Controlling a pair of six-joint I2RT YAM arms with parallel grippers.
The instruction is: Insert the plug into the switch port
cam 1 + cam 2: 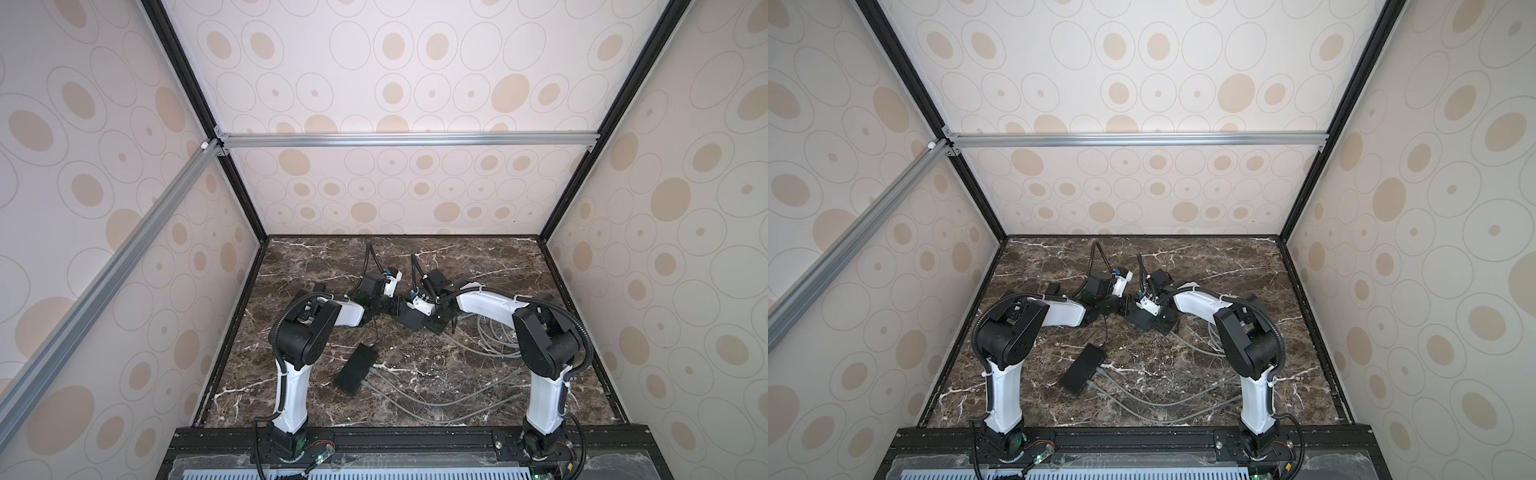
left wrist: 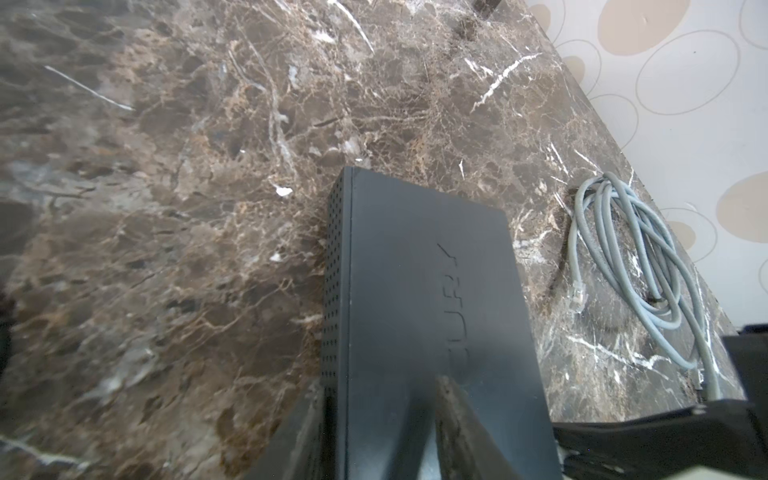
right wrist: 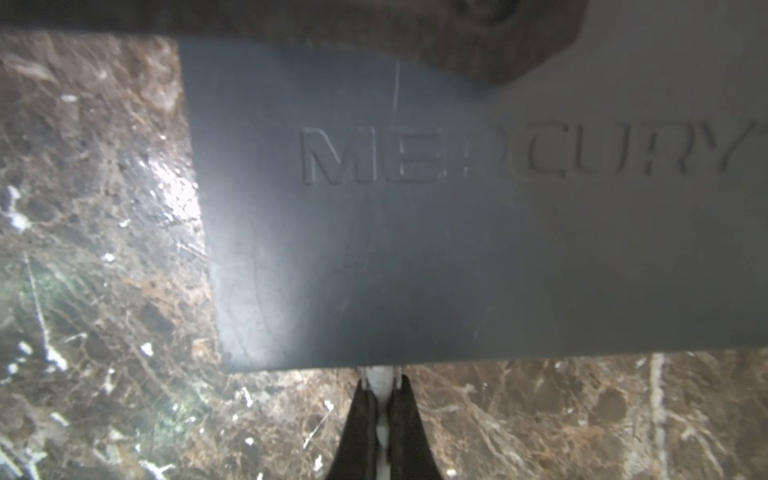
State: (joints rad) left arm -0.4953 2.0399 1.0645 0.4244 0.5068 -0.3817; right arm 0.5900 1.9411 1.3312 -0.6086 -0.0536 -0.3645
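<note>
**Inspector:** Begin nearest. What is the state of your right fingers?

**Operator:** My right fingers point(image 3: 361, 424) are pressed together on the plug point(image 3: 377, 376), pinching its grey body. Nothing else is between them.

**Inspector:** Where does the plug lie from the switch?

**Operator:** It is at the long edge of the switch point(image 3: 457, 249), the edge at the foot of the raised lettering, nearer the end where the lettering starts. The plug's nose points square at that edge, and the switch's long axis runs crosswise to my fingers. The port is hidden under the edge, so I cannot tell whether the nose has entered.

**Inspector:** What does the coming move turn on?

**Operator:** In my judgement, on a straight push along the plug's own line, across the switch's short axis. An offset along the edge would likely meet housing, not port.

**Inspector:** And across the switch?

**Operator:** My left fingers point(image 2: 457, 419) are set about its end, one along the perforated side and one on the lettered face. I read that as a bracing hold. The right arm is nearer the port side.

**Inspector:** Beyond that?

**Operator:** On the worktop point(image 2: 166, 208) a cable coil point(image 2: 611, 195) lies well apart from the switch, on my right arm's side. A second switch point(image 1: 356, 368) lies apart from it, toward my arm bases.
</note>
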